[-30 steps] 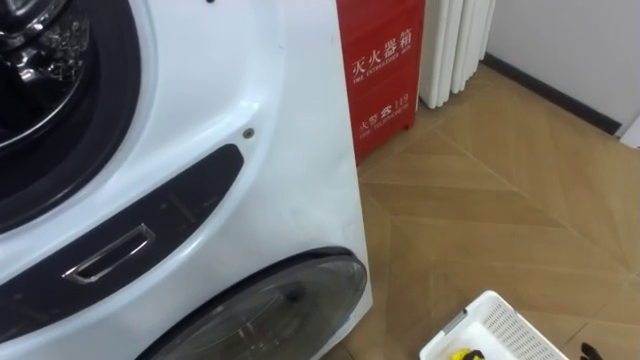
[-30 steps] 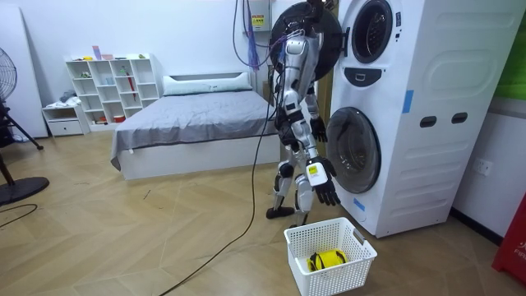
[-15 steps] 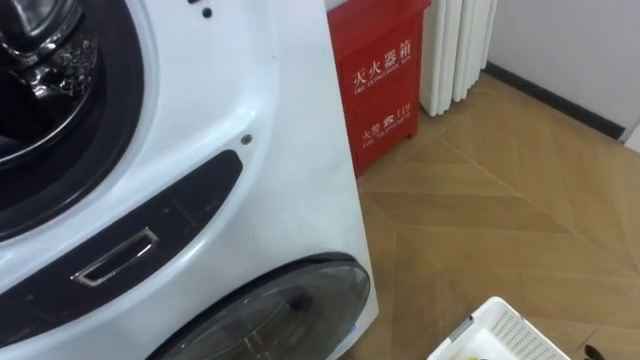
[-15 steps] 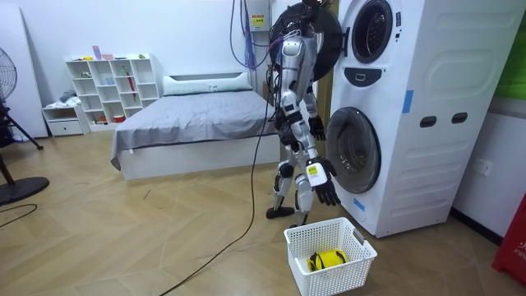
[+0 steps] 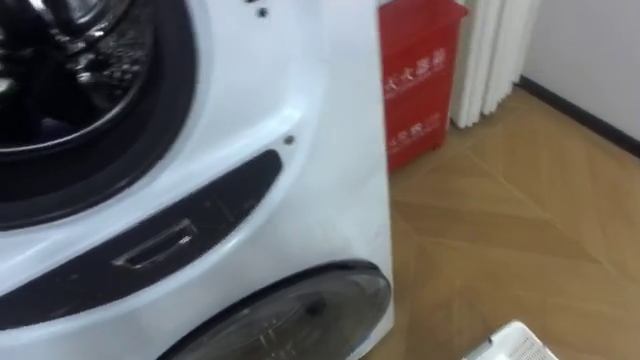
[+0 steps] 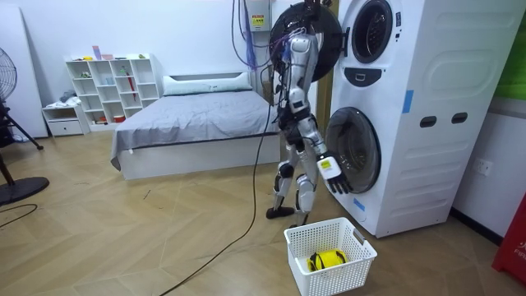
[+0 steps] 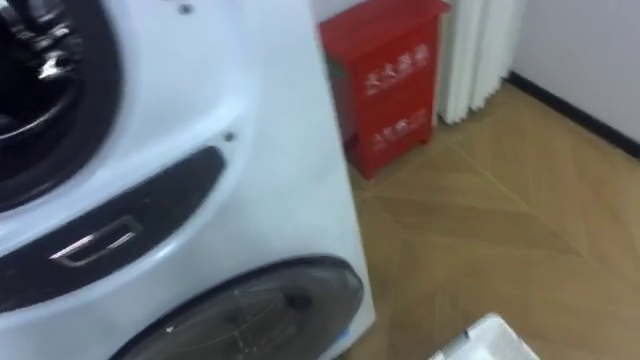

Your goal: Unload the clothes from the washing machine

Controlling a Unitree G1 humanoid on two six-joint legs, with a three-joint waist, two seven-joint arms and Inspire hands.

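White basket (image 6: 330,283) held a yellow item (image 6: 326,260), just below right hand (image 6: 333,174); fingers loose, empty. Upper drum (image 5: 70,90) above fingers, contents unclear.

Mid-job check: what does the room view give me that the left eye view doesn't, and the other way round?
Room view: the right hand hanging open near the lower door, a yellow item in the basket, and the bed behind. Left eye view: the upper drum's metal inside, the metal handle on the dark panel, and a white ribbed column beside the red cabinet. Both: the stacked white machine, its closed lower door, and the basket, of which the eye view catches a corner.
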